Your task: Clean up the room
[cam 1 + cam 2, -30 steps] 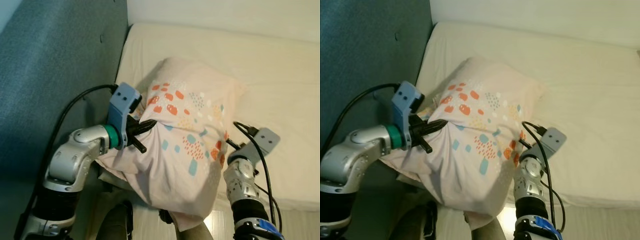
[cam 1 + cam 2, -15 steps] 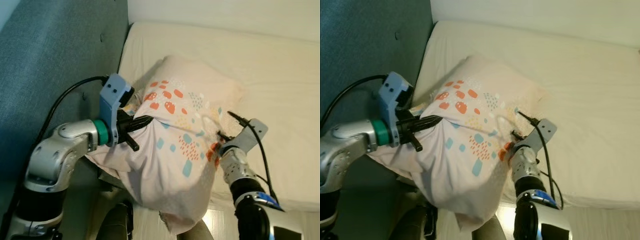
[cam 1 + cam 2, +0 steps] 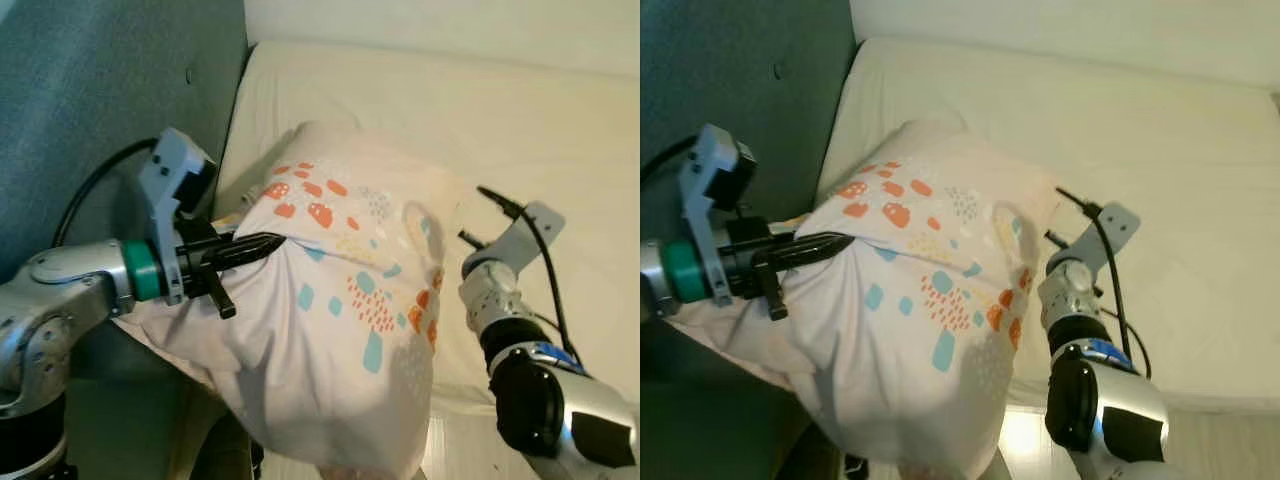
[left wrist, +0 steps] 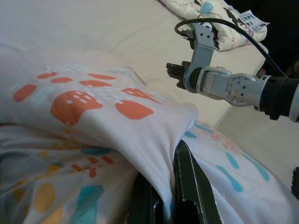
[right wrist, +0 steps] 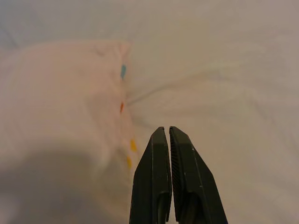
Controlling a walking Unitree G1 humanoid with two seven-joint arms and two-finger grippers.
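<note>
**Pillow held over the bed**

The left gripper (image 3: pixel 268 243) pinches the pillow (image 3: pixel 350 320) cloth at the pillow's 9 o'clock side. The pillow hangs over the bed (image 3: pixel 560 130) edge. The right gripper (image 5: pixel 169 140), fingers pressed together, sits just beside the pillow's 3 o'clock side.

Right gripper (image 5: pixel 167 135) off pillow (image 3: pixel 350 290).

light: soft, even, warm indoor | shadows: faint | focus: right wrist view slightly blurred | glare: small patch on the floor by the bed edge
</note>
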